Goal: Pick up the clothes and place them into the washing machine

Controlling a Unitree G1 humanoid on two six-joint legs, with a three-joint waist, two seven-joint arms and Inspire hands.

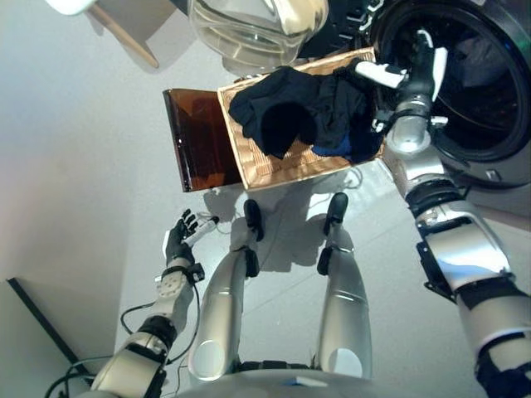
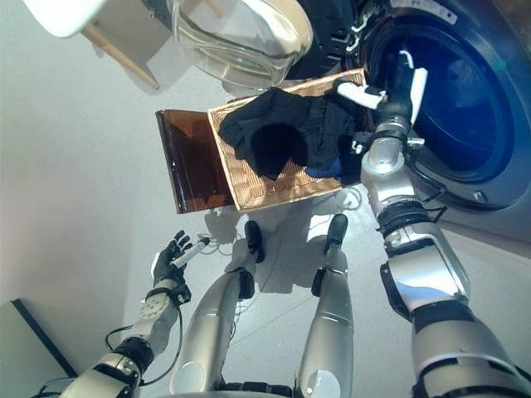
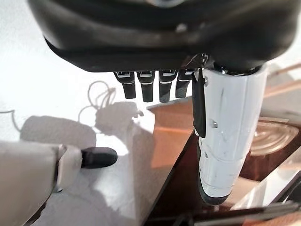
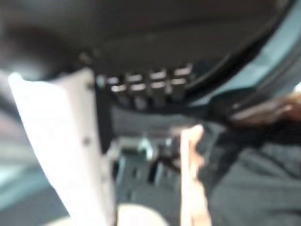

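Clothes [image 1: 303,116] piled in basket [image 1: 265,170] at 12 o'clock; right hand [image 1: 419,70] held apart, seemingly empty, at drum [image 2: 452,99]; left hand [image 1: 178,240] relaxed, idle; pile best gripped deep.

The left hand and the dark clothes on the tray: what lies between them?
In the left eye view, bare floor and the brown panel beside the wicker tray separate the left hand from the dark clothes.

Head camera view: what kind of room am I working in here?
Probably a home laundry corner. A front-loading washing machine stands with its glass door swung open, a woven basket of dark clothes sits beside it, and a chair leg shows on the pale floor.
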